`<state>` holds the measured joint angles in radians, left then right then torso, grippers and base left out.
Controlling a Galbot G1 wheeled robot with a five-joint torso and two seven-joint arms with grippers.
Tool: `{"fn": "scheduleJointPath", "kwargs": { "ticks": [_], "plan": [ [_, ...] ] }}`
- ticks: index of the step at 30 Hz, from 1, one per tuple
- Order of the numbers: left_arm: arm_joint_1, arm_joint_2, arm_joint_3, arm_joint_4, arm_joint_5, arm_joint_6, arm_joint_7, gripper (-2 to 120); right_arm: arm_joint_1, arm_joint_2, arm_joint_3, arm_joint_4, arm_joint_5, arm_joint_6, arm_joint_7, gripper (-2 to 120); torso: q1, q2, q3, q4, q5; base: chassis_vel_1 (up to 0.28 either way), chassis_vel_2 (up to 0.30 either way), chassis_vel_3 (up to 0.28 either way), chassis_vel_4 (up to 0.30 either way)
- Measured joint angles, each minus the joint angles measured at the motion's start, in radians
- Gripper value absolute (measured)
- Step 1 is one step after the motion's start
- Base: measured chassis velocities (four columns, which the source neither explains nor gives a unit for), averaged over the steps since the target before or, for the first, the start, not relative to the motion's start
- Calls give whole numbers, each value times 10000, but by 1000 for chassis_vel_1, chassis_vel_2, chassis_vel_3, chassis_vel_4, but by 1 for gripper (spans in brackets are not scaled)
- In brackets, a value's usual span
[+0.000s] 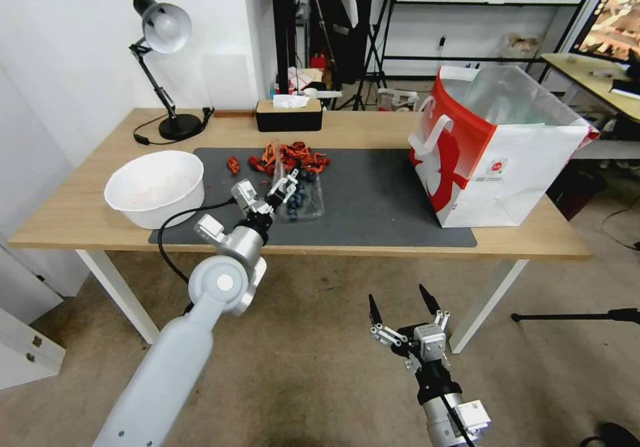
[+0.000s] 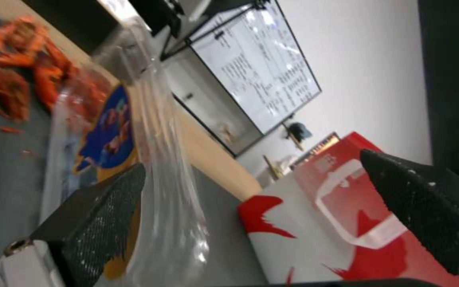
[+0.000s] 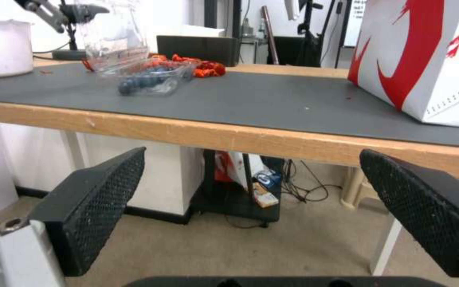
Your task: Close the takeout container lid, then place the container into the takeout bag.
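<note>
The takeout container (image 1: 305, 201) lies on the grey mat, clear plastic with dark blueberries inside (image 3: 147, 77). Its lid (image 2: 160, 171) stands upright and open, carrying a blue and yellow label (image 2: 107, 135). My left gripper (image 1: 287, 187) is open at the lid, which rests against one finger (image 2: 102, 215) while the other finger (image 2: 426, 211) is far off to the side. The takeout bag (image 1: 497, 153), white and red with a silvery lining, stands open at the right end of the mat. My right gripper (image 1: 398, 300) hangs open below the table's front edge, holding nothing.
A large white bowl (image 1: 155, 187) sits left of the container. Red peel scraps (image 1: 287, 157) lie just behind it. A black tissue box (image 1: 289, 115) and a desk lamp (image 1: 163, 67) stand at the back. The mat (image 1: 373, 193) is bare between container and bag.
</note>
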<state>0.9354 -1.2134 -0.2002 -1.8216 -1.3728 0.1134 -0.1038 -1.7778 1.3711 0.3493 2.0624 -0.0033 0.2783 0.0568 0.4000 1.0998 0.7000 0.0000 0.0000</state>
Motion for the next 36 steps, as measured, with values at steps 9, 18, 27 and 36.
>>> {"fn": "scheduleJointPath", "kwargs": {
  "ticks": [9, 18, 27, 36],
  "plan": [
    [-833, 3, 300, 589, -681, 689, 244, 100, 43, 39, -11, -130, -15, 42, 37, 100, 0, 0, 0, -1, 0, 0, 0, 0, 0],
    [-1133, -73, 905, 767, -581, 964, 220, 100, 83, 63, 1, -153, -15, 43, 53, 100, 0, 0, 0, -1, 1, 0, 0, 0, 0],
    [-1441, -199, 1331, 1008, -580, 1641, -289, 100, 6, 79, 87, -110, -15, 42, 65, 100, 0, 2, 0, -1, 0, 0, 0, 0, 0],
    [-1609, -145, 1456, 1074, -478, 2255, -1435, 78, 4, 58, 121, 45, 56, 42, 19, 100, 0, 2, 0, -1, 1, 0, 0, 0, 0]
  ]
}}
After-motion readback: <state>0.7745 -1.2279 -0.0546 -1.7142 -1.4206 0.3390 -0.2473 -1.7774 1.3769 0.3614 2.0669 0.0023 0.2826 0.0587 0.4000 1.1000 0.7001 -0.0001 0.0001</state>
